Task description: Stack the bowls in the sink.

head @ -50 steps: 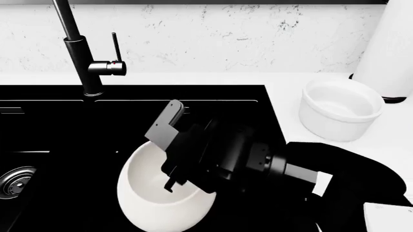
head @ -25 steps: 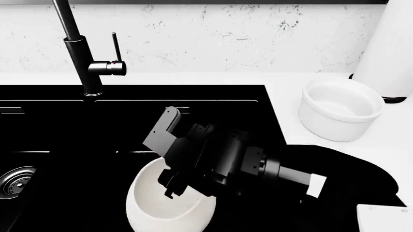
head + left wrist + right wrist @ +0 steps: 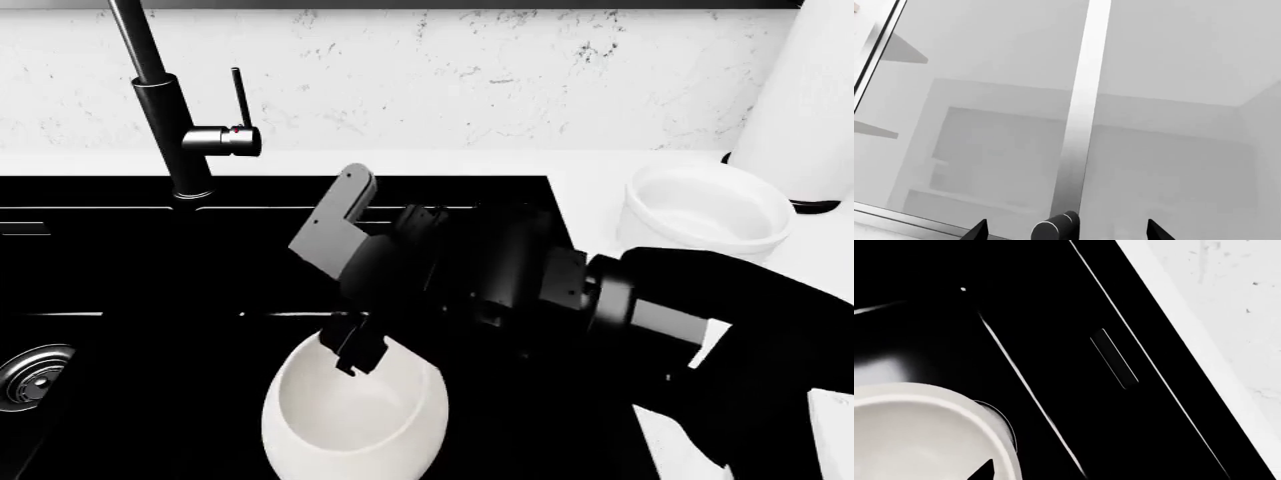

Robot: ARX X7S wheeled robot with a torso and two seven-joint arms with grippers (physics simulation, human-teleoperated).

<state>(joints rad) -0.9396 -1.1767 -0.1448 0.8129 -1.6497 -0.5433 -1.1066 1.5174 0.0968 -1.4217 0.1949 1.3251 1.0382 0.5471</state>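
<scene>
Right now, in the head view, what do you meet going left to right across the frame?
Steel drain → black faucet → large off-white bowl in the sink → smaller lipped bowl on the counter → tall white cylinder. The right arm overlaps the middle, so I leave it out.

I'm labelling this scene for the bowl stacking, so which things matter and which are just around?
Job:
large bowl, in the sink
small bowl, on the counter
right pincer

Just around:
faucet
white cylinder
</scene>
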